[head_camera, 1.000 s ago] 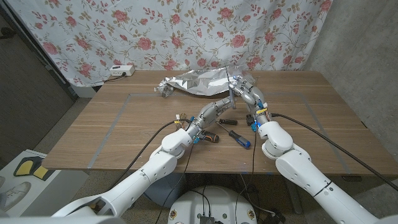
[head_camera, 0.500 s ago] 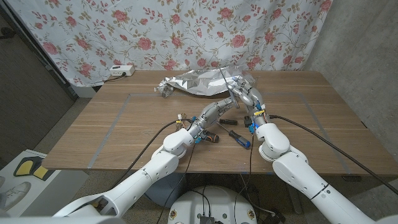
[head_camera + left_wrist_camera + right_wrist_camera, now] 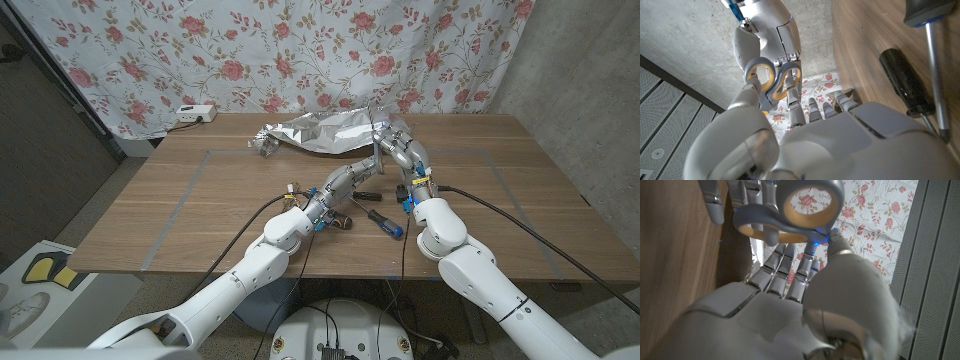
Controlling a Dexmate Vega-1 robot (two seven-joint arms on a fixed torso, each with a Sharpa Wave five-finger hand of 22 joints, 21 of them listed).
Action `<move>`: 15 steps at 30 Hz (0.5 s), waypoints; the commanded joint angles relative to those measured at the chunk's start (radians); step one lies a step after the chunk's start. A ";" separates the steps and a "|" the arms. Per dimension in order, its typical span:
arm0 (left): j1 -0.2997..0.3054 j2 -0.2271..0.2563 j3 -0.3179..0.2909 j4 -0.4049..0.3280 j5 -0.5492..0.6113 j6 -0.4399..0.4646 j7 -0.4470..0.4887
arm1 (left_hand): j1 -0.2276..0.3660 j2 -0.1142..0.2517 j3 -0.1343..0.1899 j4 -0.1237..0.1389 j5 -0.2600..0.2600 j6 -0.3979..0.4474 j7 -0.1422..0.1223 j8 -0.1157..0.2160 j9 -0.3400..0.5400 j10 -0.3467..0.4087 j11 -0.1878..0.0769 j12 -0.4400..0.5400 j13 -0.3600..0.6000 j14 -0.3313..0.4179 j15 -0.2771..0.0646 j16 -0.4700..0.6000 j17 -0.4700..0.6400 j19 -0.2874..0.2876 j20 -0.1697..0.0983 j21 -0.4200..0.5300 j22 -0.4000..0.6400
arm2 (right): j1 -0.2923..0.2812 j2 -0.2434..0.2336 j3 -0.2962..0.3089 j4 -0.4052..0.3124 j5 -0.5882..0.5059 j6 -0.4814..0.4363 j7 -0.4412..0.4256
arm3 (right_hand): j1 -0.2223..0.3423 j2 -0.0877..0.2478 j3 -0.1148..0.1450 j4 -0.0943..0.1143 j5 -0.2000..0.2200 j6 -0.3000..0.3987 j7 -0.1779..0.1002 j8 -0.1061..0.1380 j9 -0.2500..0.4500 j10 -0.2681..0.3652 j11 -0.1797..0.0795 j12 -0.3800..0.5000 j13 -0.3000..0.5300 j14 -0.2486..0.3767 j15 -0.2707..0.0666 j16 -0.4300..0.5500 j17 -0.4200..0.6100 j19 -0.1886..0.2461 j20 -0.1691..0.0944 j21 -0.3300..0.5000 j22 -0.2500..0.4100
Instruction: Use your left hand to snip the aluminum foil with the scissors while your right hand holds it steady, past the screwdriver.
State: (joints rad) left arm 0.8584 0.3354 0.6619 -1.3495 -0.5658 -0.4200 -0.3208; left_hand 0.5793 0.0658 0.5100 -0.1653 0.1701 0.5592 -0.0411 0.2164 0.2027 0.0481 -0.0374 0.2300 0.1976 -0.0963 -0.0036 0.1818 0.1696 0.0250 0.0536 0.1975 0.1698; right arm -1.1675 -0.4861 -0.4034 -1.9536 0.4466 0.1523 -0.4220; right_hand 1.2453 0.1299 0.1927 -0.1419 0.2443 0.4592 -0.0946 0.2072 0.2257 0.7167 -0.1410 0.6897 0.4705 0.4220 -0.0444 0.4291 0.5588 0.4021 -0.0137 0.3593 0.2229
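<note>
The foil [image 3: 325,132] lies crumpled at the far middle of the table [image 3: 180,210], in front of the flowered curtain [image 3: 250,50]. Its right end sits under the right hand [image 3: 396,150]. In the right wrist view the right hand [image 3: 790,295] has its fingers reaching toward the foil [image 3: 756,255], a bright patch just past them.

The left hand [image 3: 352,178] reaches toward the same end of the foil and grips the scissors [image 3: 374,158], which stand nearly upright just beside the right hand, blades pointing up at the foil's near edge. In the left wrist view the left hand [image 3: 805,130] has its fingers closed around the scissors [image 3: 774,80] at the grey, yellow-lined loops. The same loops [image 3: 800,210] appear close up in the right wrist view. Whether the blades are apart or together cannot be told.

Two screwdrivers lie on the table nearer the robot than the hands: a black-handled one [image 3: 367,195] and a blue-handled one [image 3: 385,222]. In the left wrist view, the black handle [image 3: 905,82] and a steel shaft [image 3: 935,85] lie side by side on the wood.

A white power strip [image 3: 197,113] sits at the far left edge of the table.
</note>
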 commanded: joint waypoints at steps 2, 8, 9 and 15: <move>0.009 -0.010 -0.002 0.004 -0.002 -0.003 0.014 | 0.015 0.000 0.000 -0.001 0.004 0.011 0.001 -0.002 0.002 0.011 0.000 0.001 0.002 0.010 0.002 0.003 0.004 0.009 0.006 -0.002 0.005 | -0.017 0.017 0.013 0.005 -0.008 0.015 -0.027 | 0.033 0.033 -0.001 -0.001 0.006 0.008 0.001 0.003 0.004 0.079 -0.071 0.009 0.008 0.010 -0.187 0.004 0.006 -0.004 0.000 0.007 0.002; 0.003 -0.020 0.002 0.013 -0.003 -0.008 0.007 | 0.019 0.003 0.000 0.000 0.004 0.009 0.000 -0.003 0.003 0.015 0.001 0.002 0.002 0.011 0.001 0.003 0.004 0.011 0.005 -0.002 0.005 | -0.029 0.018 0.015 -0.002 -0.010 0.016 -0.033 | 0.035 0.033 -0.001 -0.002 0.008 0.012 -0.001 0.004 0.005 0.079 -0.072 0.011 0.008 0.012 -0.187 0.005 0.008 -0.005 0.000 0.008 0.001; 0.002 -0.021 0.003 0.014 -0.002 -0.009 0.007 | 0.019 0.003 0.000 0.000 0.004 0.009 0.000 -0.003 0.003 0.015 0.001 0.002 0.002 0.011 0.000 0.003 0.004 0.011 0.005 -0.002 0.005 | -0.031 0.016 0.015 -0.003 -0.009 0.018 -0.029 | 0.035 0.033 -0.001 -0.002 0.008 0.012 -0.001 0.004 0.006 0.079 -0.072 0.012 0.008 0.012 -0.187 0.006 0.009 -0.004 0.000 0.009 0.001; -0.003 -0.029 0.007 0.019 -0.001 -0.011 0.003 | 0.021 0.004 -0.002 0.000 0.003 0.012 0.001 -0.003 0.003 0.015 0.000 0.002 0.002 0.012 0.000 0.003 0.004 0.012 0.004 -0.002 0.005 | -0.040 0.018 0.015 -0.009 -0.011 0.016 -0.034 | 0.034 0.030 -0.003 -0.001 0.009 0.017 0.000 0.006 0.008 0.082 -0.072 0.015 0.007 0.013 -0.185 0.005 0.010 -0.004 0.004 0.011 0.000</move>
State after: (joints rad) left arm 0.8627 0.3189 0.6633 -1.3391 -0.5678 -0.4256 -0.3128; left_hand 0.5911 0.0699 0.5100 -0.1653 0.1701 0.5591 -0.0411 0.2164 0.2026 0.0575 -0.0357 0.2300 0.1976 -0.0892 -0.0036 0.1818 0.1696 0.0288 0.0574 0.1975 0.1698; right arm -1.1916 -0.4720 -0.3912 -1.9526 0.4396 0.1650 -0.4475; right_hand 1.2455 0.1298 0.1927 -0.1419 0.2484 0.4700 -0.0944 0.2071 0.2304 0.7167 -0.1410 0.6969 0.4712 0.4256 -0.0408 0.4291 0.5633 0.4010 -0.0126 0.3593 0.2230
